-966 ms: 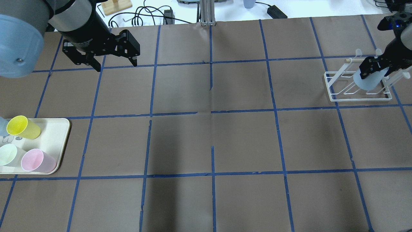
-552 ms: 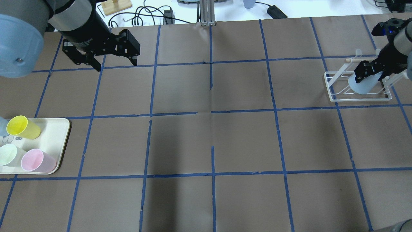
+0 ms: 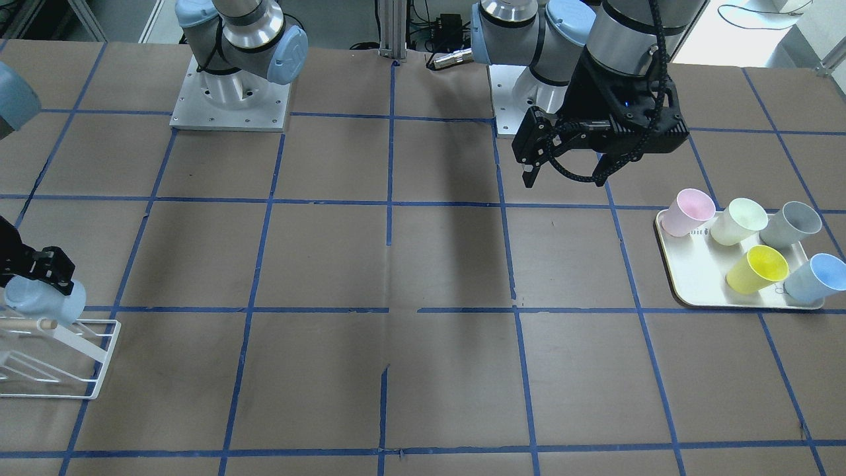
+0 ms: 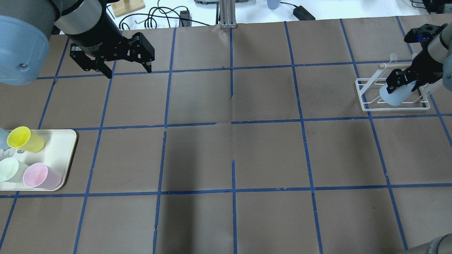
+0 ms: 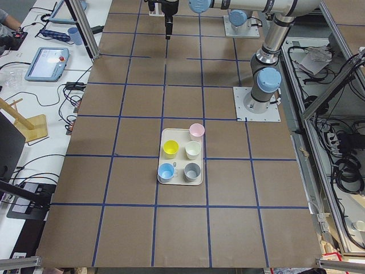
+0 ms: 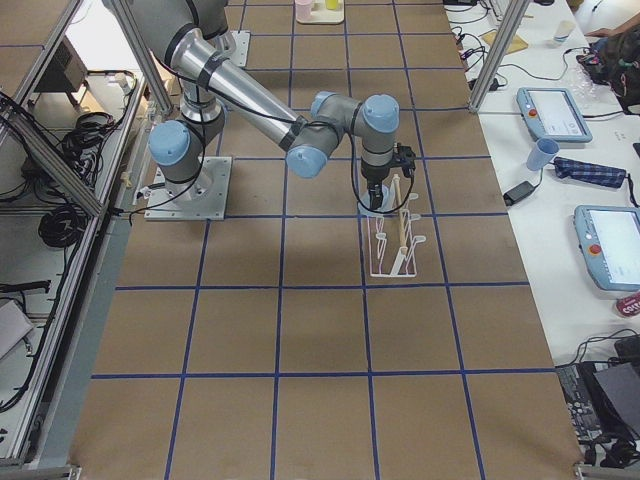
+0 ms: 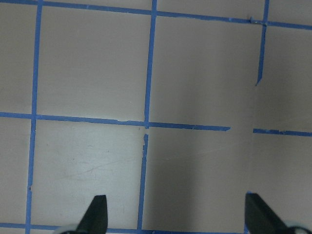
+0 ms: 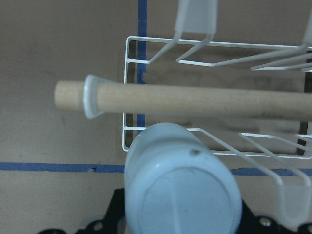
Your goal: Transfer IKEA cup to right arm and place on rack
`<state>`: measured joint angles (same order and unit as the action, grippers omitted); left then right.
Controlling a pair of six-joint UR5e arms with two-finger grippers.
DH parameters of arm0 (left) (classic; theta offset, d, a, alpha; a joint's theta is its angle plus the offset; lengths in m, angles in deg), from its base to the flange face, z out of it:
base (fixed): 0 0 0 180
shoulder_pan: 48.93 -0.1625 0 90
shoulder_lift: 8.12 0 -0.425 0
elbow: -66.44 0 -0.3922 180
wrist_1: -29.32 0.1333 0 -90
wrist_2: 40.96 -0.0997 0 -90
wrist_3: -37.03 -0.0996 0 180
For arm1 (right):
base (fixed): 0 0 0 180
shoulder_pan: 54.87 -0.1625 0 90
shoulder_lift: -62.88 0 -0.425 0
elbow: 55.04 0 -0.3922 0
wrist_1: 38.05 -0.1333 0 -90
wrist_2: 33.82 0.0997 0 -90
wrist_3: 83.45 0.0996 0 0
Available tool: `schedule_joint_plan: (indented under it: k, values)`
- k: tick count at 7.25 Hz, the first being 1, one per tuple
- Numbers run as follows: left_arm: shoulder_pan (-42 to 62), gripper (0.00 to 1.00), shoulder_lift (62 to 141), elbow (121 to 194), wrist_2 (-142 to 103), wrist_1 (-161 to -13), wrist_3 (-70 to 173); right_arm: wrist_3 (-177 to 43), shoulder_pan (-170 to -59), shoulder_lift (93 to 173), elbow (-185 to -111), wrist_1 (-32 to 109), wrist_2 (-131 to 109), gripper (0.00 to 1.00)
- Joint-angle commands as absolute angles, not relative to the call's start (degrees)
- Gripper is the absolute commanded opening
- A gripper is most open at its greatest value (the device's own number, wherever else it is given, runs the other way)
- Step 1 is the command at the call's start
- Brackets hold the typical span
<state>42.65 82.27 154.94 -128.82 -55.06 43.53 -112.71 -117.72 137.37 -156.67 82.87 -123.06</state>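
Note:
The pale blue IKEA cup [image 4: 391, 96] is tilted, bottom up, over the left end of the white wire rack [image 4: 361, 92] at the far right. My right gripper [image 4: 400, 80] is shut on it. In the right wrist view the cup's base [image 8: 183, 192] sits just in front of the rack's wooden dowel [image 8: 195, 100]. In the front view the cup [image 3: 46, 299] hangs over the rack [image 3: 99, 370]. My left gripper [image 4: 129, 72] is open and empty, high over the far left of the table; its fingertips [image 7: 96, 214] show bare paper between them.
A cream tray [image 4: 69, 144] at the left edge holds yellow, green and pink cups; the front view also shows a grey cup [image 3: 790, 225] and a second blue cup [image 3: 816, 277] on it. Cables and a wooden stand lie beyond the far edge.
My right gripper has carried the cup a little left and lower over the rack, tilting it more. The left gripper has stayed open in place.

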Motion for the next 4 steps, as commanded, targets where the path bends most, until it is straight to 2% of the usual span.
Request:
schedule_joint_plan:
  k: [1, 4]
  values:
    - [42.7, 1.0, 82.1, 154.9, -128.9, -55.1, 43.5, -112.6, -117.7, 136.8, -156.7, 82.8, -123.1, 1.0]
    - [42.7, 1.0, 82.0, 154.9, -129.0, -55.1, 43.5, -112.6, -117.8, 138.4, -156.2, 81.7, -123.6, 1.0]
